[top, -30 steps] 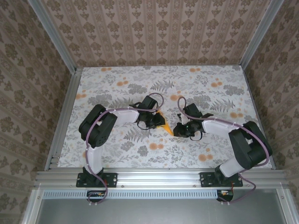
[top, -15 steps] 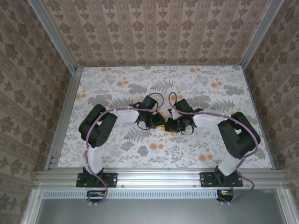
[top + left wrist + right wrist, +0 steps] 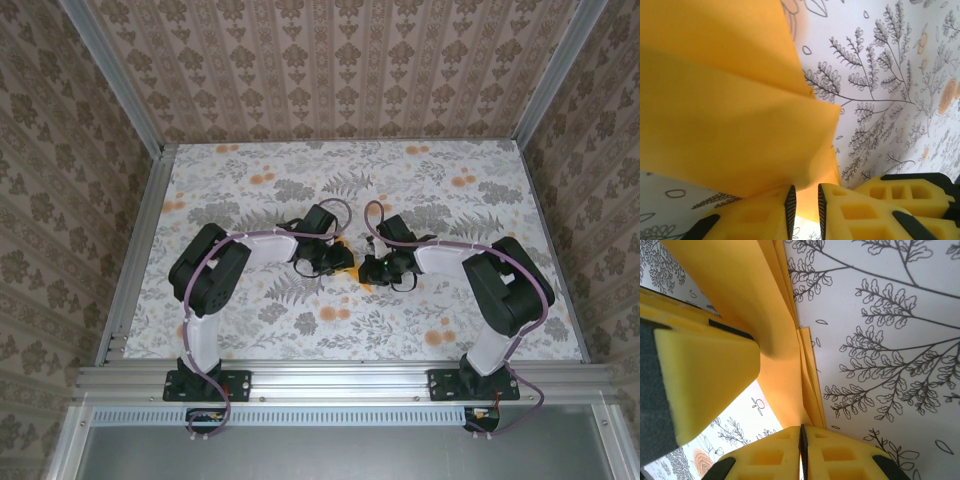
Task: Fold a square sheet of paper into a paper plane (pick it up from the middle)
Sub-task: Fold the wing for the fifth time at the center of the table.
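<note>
At middle of floral surface (image 3: 430, 330), left gripper (image 3: 806, 192) and right gripper (image 3: 801, 432) meet nose to nose. Folded orange-yellow paper (image 3: 715, 100) sits between them, layers fanned out over print. Right gripper clenched on stacked edges of paper, pads (image 3: 840, 455) pressed together. Left gripper nearly closed, narrow slit between pads; lower corner of paper runs into slit, loose between pads, not pinched.

I see the paper sheet (image 3: 730, 125) as thin, matt orange-yellow paper, smooth with sharp creases. The left gripper (image 3: 806, 212) has matt yellow moulded-plastic fingers (image 3: 855, 210). The table cover (image 3: 250, 320) looks smooth, printed, low-sheen; the frame rail (image 3: 340, 378) is brushed metal
</note>
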Tool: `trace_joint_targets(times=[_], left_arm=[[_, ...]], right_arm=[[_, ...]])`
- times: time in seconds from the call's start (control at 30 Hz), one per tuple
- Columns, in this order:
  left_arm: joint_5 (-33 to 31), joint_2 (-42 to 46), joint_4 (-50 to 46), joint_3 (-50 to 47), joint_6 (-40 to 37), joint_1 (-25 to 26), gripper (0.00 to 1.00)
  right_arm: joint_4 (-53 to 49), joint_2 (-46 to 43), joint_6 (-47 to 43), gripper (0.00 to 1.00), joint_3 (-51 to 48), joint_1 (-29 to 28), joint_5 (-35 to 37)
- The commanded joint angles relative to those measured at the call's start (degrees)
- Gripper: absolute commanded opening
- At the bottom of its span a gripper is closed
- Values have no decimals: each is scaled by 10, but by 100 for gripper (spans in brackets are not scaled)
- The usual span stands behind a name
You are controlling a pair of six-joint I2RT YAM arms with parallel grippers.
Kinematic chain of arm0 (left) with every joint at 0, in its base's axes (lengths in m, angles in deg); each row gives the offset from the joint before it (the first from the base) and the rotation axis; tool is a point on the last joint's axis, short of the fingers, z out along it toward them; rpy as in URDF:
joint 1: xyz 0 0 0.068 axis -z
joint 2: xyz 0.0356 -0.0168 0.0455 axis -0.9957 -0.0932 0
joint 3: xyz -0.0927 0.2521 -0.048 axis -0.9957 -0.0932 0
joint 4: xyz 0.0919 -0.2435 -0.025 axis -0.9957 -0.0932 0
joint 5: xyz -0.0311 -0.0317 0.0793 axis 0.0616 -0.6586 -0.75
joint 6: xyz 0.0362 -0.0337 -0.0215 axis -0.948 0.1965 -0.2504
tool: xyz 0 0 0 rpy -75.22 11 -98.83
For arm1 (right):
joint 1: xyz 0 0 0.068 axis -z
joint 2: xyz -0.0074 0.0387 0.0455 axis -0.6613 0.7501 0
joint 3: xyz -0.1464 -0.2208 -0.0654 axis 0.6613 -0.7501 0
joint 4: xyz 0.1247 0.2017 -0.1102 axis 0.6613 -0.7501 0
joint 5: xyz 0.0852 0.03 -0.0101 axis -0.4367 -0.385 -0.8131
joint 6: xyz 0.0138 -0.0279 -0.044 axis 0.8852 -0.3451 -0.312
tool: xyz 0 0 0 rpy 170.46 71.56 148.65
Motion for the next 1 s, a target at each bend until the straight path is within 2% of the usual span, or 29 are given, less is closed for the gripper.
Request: trace_joint_targets(times=[0.0,0.17,0.3,0.67,0.97], left_arm=[[-4,23,-1,7,-68,-18,26],[-19,63,1,5,-121,-31,27],[-20,81,24,-15,-127,-39,28],[-11,53,34,-13,-122,-28,28],[-36,28,12,-7,-116,-31,27]], right_arm=[[-36,30,7,12,-22,5,26],[-47,43,9,11,-15,6,38],[-49,50,11,11,-14,6,41],[-55,61,13,11,-8,6,40],[-58,70,11,11,-7,6,38]])
